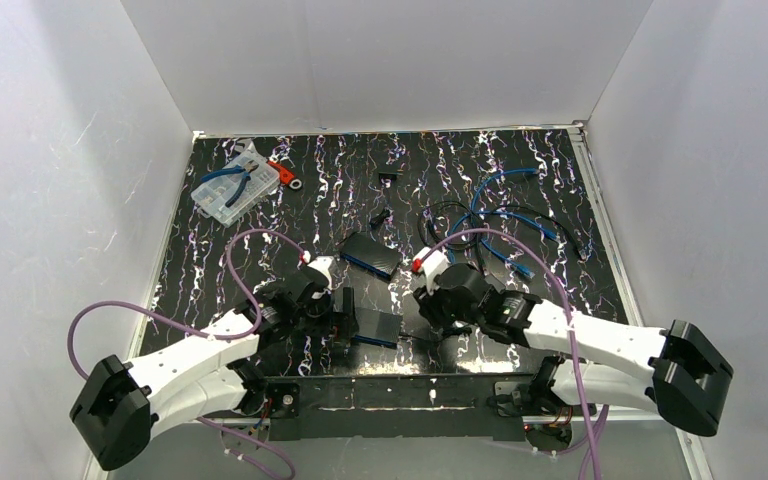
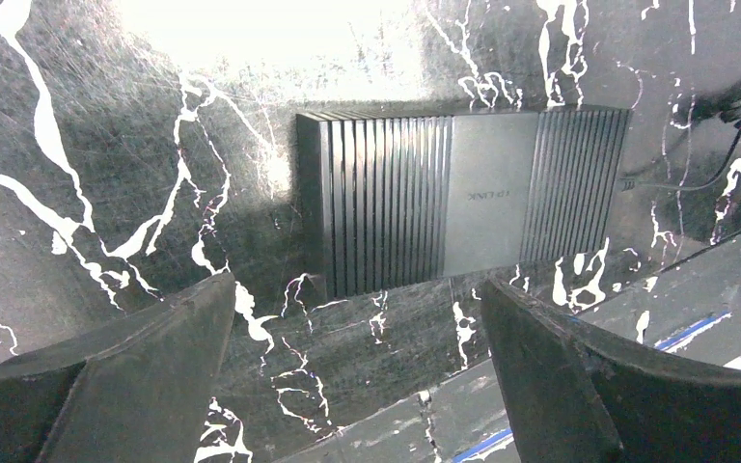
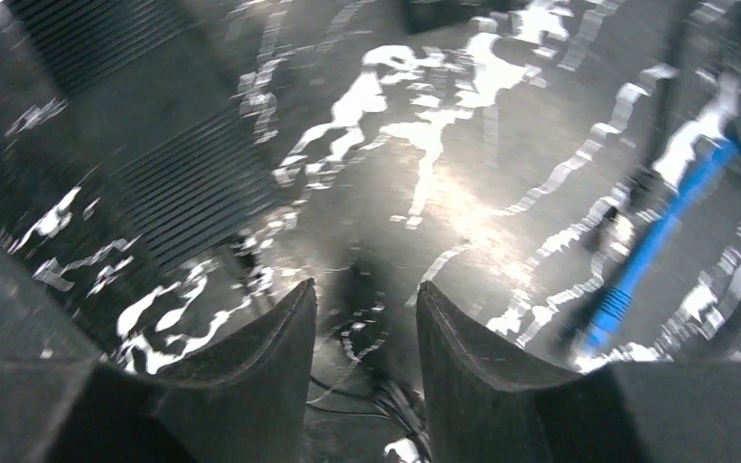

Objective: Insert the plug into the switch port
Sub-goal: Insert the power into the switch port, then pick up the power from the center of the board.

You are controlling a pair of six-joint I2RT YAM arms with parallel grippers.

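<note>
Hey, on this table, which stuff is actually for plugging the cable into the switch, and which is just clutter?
For the job:
network switch
blue cable with plug

Lying about:
clear parts box
blue-handled pliers
red-handled tool

We see the black ribbed switch (image 2: pixel 463 198) lying flat on the marbled tabletop (image 2: pixel 106 145), a thin black cable (image 2: pixel 680 181) reaching its end.

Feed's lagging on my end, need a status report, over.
Left gripper open facing switch, empty. Right gripper open, empty. Thin black cable reaches switch's end; seating unclear. Blue cable off to the side.
</note>
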